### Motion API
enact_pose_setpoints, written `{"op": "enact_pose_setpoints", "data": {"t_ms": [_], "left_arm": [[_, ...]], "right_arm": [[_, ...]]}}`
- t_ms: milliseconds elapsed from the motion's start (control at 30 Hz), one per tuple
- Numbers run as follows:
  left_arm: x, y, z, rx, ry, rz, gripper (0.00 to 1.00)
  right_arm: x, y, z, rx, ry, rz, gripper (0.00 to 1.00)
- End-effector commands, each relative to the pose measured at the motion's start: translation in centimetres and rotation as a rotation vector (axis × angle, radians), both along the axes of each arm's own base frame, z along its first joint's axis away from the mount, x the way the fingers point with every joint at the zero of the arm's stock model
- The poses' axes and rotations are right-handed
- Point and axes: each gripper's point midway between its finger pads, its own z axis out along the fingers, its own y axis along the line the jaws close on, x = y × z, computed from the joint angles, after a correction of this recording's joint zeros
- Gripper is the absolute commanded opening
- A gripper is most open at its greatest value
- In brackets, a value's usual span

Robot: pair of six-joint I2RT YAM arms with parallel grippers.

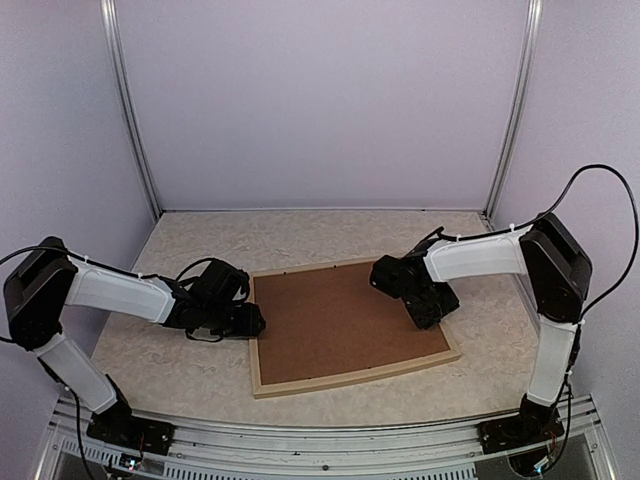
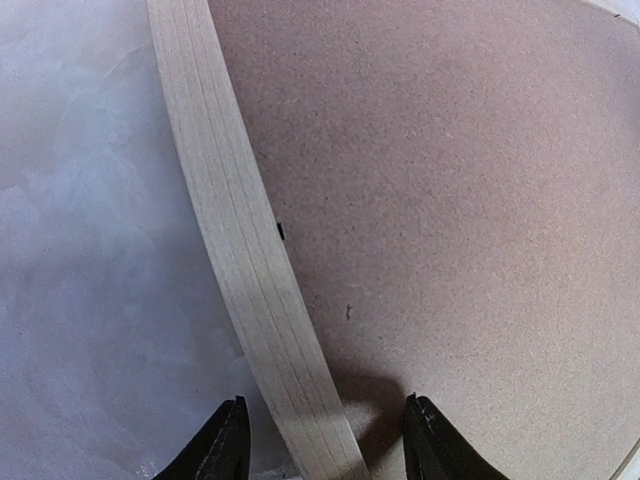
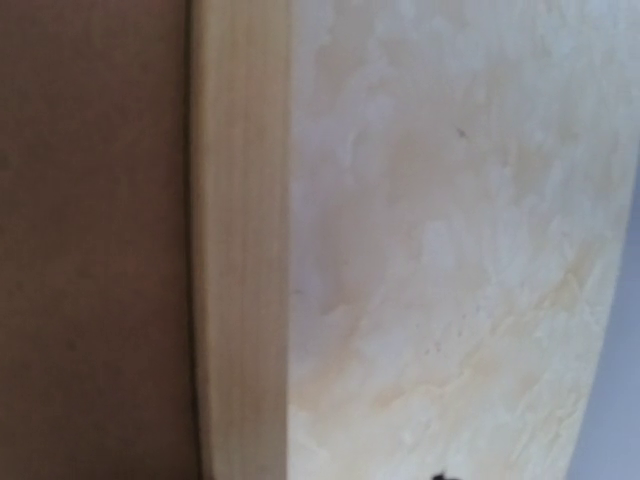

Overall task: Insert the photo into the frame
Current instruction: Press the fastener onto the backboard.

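Now the left gripper (image 2: 330,440) straddles the frame (image 2: 228,220), jaws spread; for the right gripper (image 1: 432,310) I cannot tell.

your right gripper (image 1: 436,314), fingers hidden under its own wrist over the right rail of the frame (image 1: 350,374), its wrist view blurred, only a dark speck at the bottom edge, your left gripper (image 2: 325,445), fingertips (image 2: 228,445) cropped astride the frame's left rail, underside of the brown board (image 1: 340,320) unseen

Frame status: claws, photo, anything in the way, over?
Left claw open, straddling frame left rail. Right claw over right rail, state unclear. Photo not in view. Board fills frame.
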Motion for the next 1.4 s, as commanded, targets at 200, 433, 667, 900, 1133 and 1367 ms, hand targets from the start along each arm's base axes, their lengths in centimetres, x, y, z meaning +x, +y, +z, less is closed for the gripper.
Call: {"op": "enact_pose_setpoints", "data": {"t_ms": [200,433,667,900,1133,1367], "left_arm": [[-0.6,0.6,-0.7,0.04,0.022,-0.014,0.53],[-0.2,1.0,-0.1,0.049,0.006,-0.002,0.56],[0.3,1.6,0.5,0.056,-0.011,0.013,0.59],[0.8,2.0,1.3,0.058,-0.028,0.03,0.63],[1.1,2.0,1.6,0.06,-0.03,0.031,0.64],[1.2,1.9,1.4,0.058,-0.026,0.029,0.65]], "right_arm": [[-2.4,5.1,-4.9,0.112,0.111,0.018,0.47],[-0.4,7.2,0.1,0.258,-0.033,0.07,0.48],[2.9,5.4,4.4,0.368,-0.129,0.053,0.49],[7.6,3.2,5.1,0.378,-0.185,0.032,0.49],[12.3,2.3,4.1,0.33,-0.197,0.017,0.49],[14.0,2.0,2.4,0.27,-0.17,0.013,0.49]]}}
